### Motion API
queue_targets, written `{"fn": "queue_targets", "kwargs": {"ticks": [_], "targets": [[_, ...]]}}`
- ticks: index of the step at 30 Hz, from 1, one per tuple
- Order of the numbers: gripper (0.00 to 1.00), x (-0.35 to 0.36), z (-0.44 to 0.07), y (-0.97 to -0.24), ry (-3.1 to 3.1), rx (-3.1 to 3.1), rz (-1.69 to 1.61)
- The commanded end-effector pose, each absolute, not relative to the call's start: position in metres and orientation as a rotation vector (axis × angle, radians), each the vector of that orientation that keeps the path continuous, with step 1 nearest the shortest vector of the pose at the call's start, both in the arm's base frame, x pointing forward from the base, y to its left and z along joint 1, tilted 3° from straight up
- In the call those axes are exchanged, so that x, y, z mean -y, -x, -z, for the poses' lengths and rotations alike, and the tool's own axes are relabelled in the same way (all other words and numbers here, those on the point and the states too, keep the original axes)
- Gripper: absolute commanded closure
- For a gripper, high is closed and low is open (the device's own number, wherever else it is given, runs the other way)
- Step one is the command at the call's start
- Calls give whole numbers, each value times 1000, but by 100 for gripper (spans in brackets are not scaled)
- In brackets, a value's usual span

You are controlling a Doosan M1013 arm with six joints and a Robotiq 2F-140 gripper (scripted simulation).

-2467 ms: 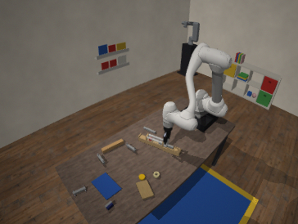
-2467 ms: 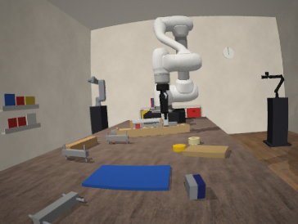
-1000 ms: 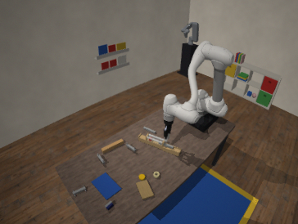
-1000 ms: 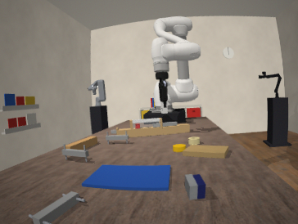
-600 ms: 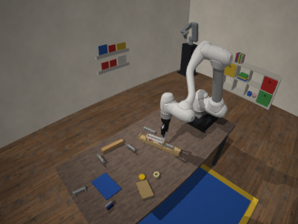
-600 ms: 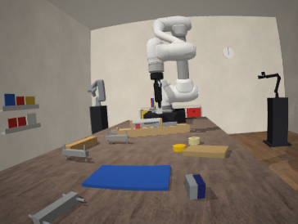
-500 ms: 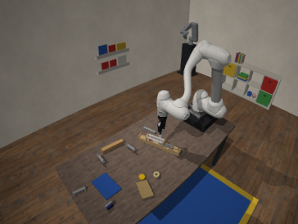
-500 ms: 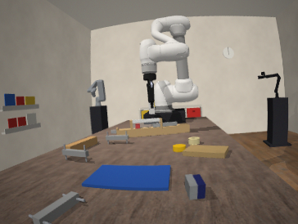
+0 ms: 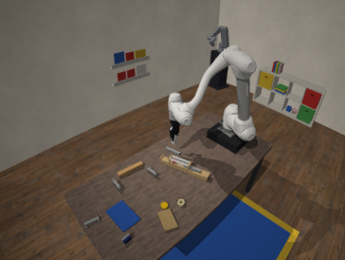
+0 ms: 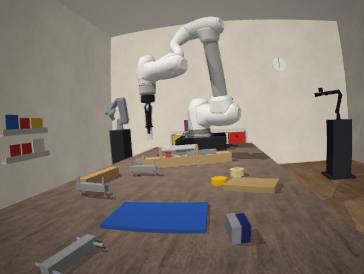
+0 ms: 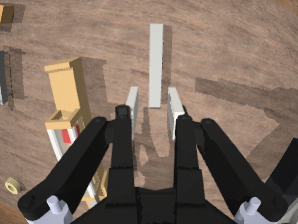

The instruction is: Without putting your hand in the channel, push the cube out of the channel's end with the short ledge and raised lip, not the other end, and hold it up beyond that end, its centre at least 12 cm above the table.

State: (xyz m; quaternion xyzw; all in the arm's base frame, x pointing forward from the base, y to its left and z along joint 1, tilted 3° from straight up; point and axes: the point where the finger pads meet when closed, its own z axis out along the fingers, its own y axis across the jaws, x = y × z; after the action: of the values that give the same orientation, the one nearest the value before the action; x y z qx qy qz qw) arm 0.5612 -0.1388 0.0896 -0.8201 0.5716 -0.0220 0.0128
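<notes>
The tan wooden channel (image 9: pixel 201 175) (image 10: pixel 210 158) (image 11: pixel 67 86) lies across the table's middle. The red cube (image 9: pixel 174 162) (image 10: pixel 168 154) (image 11: pixel 65 137) sits inside it, near the end closest to my gripper. A thin grey bar (image 9: pixel 172 150) (image 10: pixel 175 148) (image 11: pixel 154 63) lies next to that end of the channel. My gripper (image 9: pixel 172 139) (image 10: pixel 148 134) (image 11: pixel 153 98) hangs in the air above the bar, pointing down. Its fingers stand a little apart with nothing between them. In the wrist view the bar lines up with the gap between the fingertips and the channel is off to the left.
On the table lie a tan block (image 9: pixel 130 169) (image 10: pixel 100 174), grey clamp-like pieces (image 9: pixel 152 171) (image 9: pixel 117 183) (image 9: pixel 92 221), a blue mat (image 9: pixel 122 214) (image 10: pixel 155 216), a yellow disc (image 9: pixel 164 205), a pale ring (image 9: pixel 181 202), a tan board (image 9: pixel 167 219) and a small blue-grey block (image 10: pixel 237 227).
</notes>
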Motion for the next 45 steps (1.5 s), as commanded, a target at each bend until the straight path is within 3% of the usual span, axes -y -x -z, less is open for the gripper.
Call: {"fn": "queue_targets", "kwargs": {"ticks": [1, 32, 45], "targets": [[77, 155, -90, -562, 2553, -1775, 64], [77, 155, -88, -562, 2553, -1775, 64], [77, 155, -26, -565, 2553, -1775, 64]]}}
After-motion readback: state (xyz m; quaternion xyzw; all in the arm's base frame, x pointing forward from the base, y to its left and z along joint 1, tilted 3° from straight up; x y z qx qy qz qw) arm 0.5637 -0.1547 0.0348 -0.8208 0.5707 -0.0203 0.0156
